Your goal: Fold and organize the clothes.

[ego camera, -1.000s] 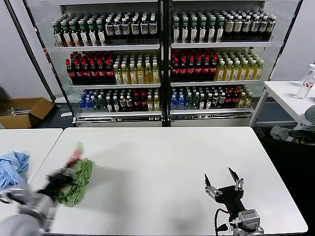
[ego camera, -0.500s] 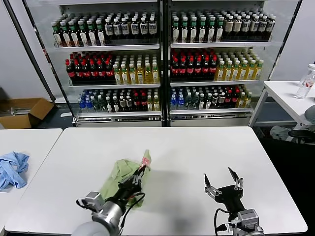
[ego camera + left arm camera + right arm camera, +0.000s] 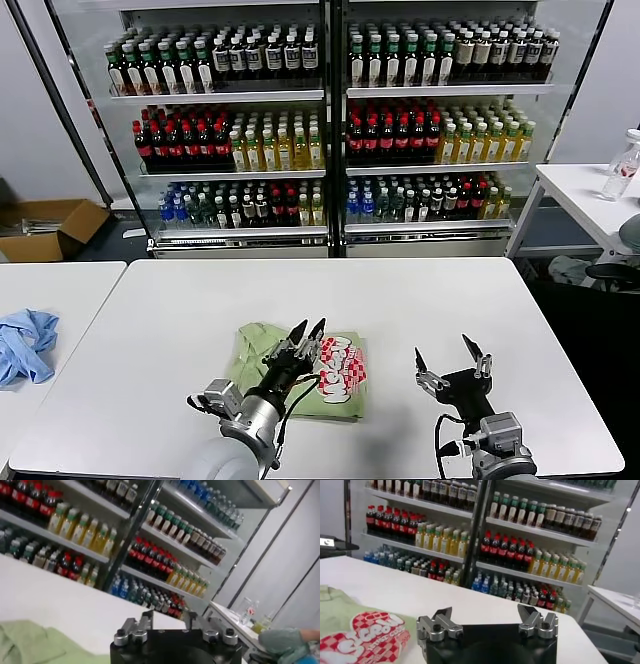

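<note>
Behind: tall glass-door cooler [image 3: 330,120] stocked with bottles. Nearer: white table [image 3: 220,290]. To the robot's left, a second table [image 3: 50,290] with a crumpled blue cloth [image 3: 25,343]. On the white table's near middle, flat: light green shirt [image 3: 300,372], red-and-white checkered print [image 3: 340,365] facing up. Over the shirt: left gripper [image 3: 307,331], fingers spread, holding nothing. Well to the right of the shirt, above bare tabletop: right gripper [image 3: 443,360], fingers likewise spread wide, also empty.
</note>
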You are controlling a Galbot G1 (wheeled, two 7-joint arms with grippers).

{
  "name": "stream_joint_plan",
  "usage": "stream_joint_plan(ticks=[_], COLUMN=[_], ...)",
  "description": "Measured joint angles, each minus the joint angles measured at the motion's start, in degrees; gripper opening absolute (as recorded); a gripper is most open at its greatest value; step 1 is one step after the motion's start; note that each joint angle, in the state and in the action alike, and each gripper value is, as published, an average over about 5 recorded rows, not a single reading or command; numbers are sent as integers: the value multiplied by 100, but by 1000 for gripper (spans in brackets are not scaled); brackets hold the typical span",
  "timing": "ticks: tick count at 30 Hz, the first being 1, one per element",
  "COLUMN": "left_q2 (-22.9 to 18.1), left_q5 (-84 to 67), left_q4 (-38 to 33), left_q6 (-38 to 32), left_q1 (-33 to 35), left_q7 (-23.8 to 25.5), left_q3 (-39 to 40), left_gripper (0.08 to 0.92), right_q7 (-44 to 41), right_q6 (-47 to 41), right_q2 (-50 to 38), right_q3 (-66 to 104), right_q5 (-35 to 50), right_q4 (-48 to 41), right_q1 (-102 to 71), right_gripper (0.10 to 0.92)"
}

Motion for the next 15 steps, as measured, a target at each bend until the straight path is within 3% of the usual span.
stream_joint_plan(ticks=[10,15], left_q2=[510,622], left_q5=[1239,1661], left_q4=[-76,-72], left_q6=[-582,-709], left_q1=[389,561], left_q7=[526,660], left_q3=[-840,-1144], left_gripper=[758,819], right_q7=[224,360], right_q6=[-334,-476], right_q2=[164,314], right_q3=[-687,-1135], right_q5=[823,1220], right_q4=[-500,-878], right_q1=[501,856], right_gripper=[823,822])
